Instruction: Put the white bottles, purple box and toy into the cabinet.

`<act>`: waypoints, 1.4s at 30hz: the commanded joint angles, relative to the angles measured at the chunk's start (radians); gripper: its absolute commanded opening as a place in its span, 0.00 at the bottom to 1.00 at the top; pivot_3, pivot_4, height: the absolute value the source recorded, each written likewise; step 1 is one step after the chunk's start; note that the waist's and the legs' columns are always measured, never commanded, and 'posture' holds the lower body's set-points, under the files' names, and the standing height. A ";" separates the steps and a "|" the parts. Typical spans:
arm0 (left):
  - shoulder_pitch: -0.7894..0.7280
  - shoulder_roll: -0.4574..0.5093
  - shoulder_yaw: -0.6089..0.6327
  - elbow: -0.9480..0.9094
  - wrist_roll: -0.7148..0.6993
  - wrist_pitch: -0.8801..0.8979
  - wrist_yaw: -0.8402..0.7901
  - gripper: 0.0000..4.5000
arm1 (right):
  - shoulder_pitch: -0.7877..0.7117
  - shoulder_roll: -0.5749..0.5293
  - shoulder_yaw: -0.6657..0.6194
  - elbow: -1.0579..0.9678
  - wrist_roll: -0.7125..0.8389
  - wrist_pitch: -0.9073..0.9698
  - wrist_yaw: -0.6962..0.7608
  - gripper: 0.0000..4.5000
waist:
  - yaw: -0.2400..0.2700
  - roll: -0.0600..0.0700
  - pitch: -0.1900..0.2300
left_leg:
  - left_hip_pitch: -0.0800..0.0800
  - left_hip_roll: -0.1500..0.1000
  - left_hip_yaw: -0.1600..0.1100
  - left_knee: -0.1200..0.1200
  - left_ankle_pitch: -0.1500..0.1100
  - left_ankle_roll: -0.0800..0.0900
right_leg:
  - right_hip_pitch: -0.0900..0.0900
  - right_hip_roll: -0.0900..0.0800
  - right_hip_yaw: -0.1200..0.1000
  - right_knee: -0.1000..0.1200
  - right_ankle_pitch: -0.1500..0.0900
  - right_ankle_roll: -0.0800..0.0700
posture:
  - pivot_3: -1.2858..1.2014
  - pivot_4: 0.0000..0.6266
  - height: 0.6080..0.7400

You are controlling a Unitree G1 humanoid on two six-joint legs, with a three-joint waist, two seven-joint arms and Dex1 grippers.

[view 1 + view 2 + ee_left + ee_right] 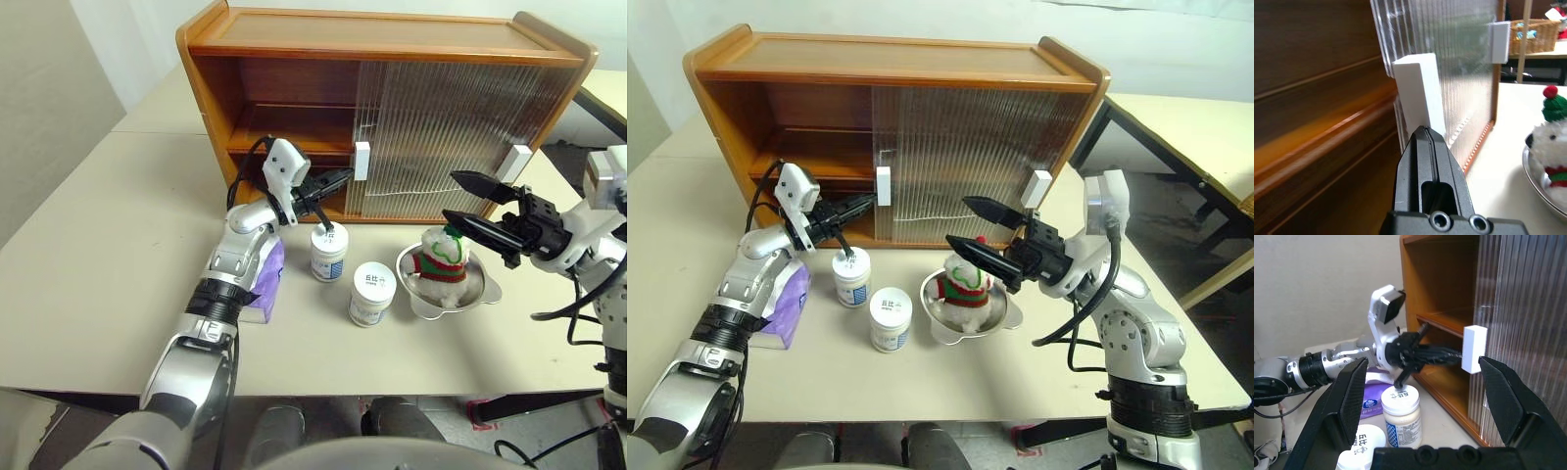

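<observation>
Left jaws closed and empty, right jaws wide; cabinet (392, 59) long axis crosswise, opening toward robot.

The left arm is reaching forward from the near left, its silver forearm angling toward the far right and its wrist bending rightward. The left gripper (338, 180) is pointing roughly level toward the right, its two black fingers (1426, 161) pressing flat together with no gap between them. The right arm is coming in from the right side, elbow bent, forearm crossing leftward. The right gripper (972, 226) is pointing left, its fingers spreading wide apart, gripping nothing.
</observation>
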 commanded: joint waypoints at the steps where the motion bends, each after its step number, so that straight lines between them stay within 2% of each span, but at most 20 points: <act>1: -0.022 -0.016 -0.025 0.025 0.020 -0.017 -0.017 0.01 | 0.020 0.009 -0.015 -0.022 0.021 0.006 -0.006 1.00 | 0.000 0.000 0.000 | 0.000 0.000 0.000 0.000 0.000 0.000 | 0.000 0.000 0.000 0.000 0.000 0.000 | 0.46 0.00 1.00; 7: -0.026 -0.005 -0.018 0.021 0.025 -0.021 -0.019 0.01 | 0.049 0.034 -0.010 -0.044 0.014 -0.017 -0.015 1.00 | -0.012 0.001 0.000 | 0.000 0.000 0.000 0.002 0.000 0.000 | 0.000 0.000 0.000 0.000 0.000 0.000 | 0.46 0.00 1.00; 12: 0.016 0.048 0.024 -0.063 0.000 -0.008 -0.009 0.01 | 0.072 0.075 -0.003 -0.053 -0.007 -0.056 -0.031 1.00 | -0.021 0.001 -0.001 | -0.001 0.000 0.000 0.003 -0.002 0.004 | 0.000 0.000 0.000 0.000 0.000 0.000 | 0.46 0.00 1.00; 13: 0.032 0.065 0.039 -0.099 -0.013 0.004 -0.007 0.04 | 0.081 0.083 0.002 -0.056 -0.009 -0.060 -0.034 1.00 | -0.022 0.002 -0.001 | -0.001 0.000 0.000 0.003 -0.003 0.005 | 0.000 0.000 0.000 0.000 0.000 0.000 | 0.46 0.00 1.00; 15: 0.051 0.082 0.052 -0.143 -0.027 0.023 -0.004 0.14 | 0.090 0.091 0.005 -0.060 -0.010 -0.064 -0.038 1.00 | -0.025 0.002 -0.001 | -0.001 0.000 0.000 0.003 -0.003 0.005 | 0.000 0.000 0.000 0.000 0.000 0.000 | 0.46 0.00 1.00; 17: 0.088 0.115 0.078 -0.230 -0.062 0.068 -0.011 0.29 | 0.097 0.098 0.016 -0.065 -0.011 -0.065 -0.038 1.00 | -0.027 0.003 -0.002 | -0.001 0.000 0.000 0.003 -0.003 0.005 | 0.000 0.000 0.000 0.000 -0.003 -0.005 | 0.46 0.00 1.00; 19: 0.194 0.205 0.113 -0.369 -0.104 0.172 -0.042 0.44 | 0.101 0.105 0.028 -0.063 -0.016 -0.067 -0.036 1.00 | -0.032 0.004 -0.003 | -0.001 0.000 0.000 0.003 -0.003 0.005 | 0.000 0.000 0.000 0.000 -0.004 -0.007 | 0.46 0.00 1.00; 22: 0.287 0.276 0.159 -0.493 -0.167 0.290 -0.035 0.68 | 0.103 0.102 0.033 -0.060 -0.017 -0.066 -0.028 1.00 | -0.038 0.006 -0.005 | -0.001 0.000 0.000 0.001 -0.003 0.005 | -0.001 0.000 0.000 0.001 -0.006 -0.009 | 0.46 0.00 1.00; 26: 0.394 0.356 0.308 -0.622 -0.301 0.473 0.002 1.00 | 0.092 0.091 0.033 -0.044 -0.014 -0.063 -0.012 1.00 | -0.030 0.006 -0.006 | -0.001 0.000 0.000 0.000 -0.004 0.007 | -0.002 0.000 -0.001 0.001 -0.006 -0.010 | 0.47 0.00 1.00; 31: 0.558 0.482 0.521 -0.666 -0.472 0.702 -0.012 1.00 | 0.071 0.073 0.037 -0.014 -0.017 -0.063 0.012 1.00 | -0.029 0.009 -0.009 | 0.000 0.000 0.000 -0.002 -0.004 0.006 | -0.004 0.000 -0.001 0.002 -0.006 -0.014 | 0.48 0.01 1.00; 35: 0.657 0.554 0.557 -0.629 -0.463 0.771 -0.028 1.00 | 0.062 0.065 0.047 0.002 -0.021 -0.063 0.029 1.00 | -0.024 0.011 -0.011 | 0.000 0.003 0.000 -0.010 -0.004 0.002 | -0.010 0.000 -0.001 0.003 -0.006 -0.019 | 0.48 0.01 1.00; 37: 0.686 0.558 0.557 -0.605 -0.471 0.810 -0.023 1.00 | 0.053 0.069 0.047 0.012 -0.016 -0.056 0.027 1.00 | -0.016 0.013 -0.013 | 0.000 0.004 -0.001 -0.012 -0.003 0.000 | -0.012 0.000 -0.001 0.003 -0.006 -0.021 | 0.48 0.01 1.00; 42: 0.660 0.467 0.545 -0.525 -0.498 0.873 0.042 1.00 | 0.051 0.066 0.052 0.014 -0.017 -0.052 0.034 1.00 | -0.006 0.017 -0.016 | 0.000 0.005 0.000 -0.013 -0.003 -0.001 | -0.013 0.000 -0.002 0.004 -0.006 -0.023 | 0.48 0.00 1.00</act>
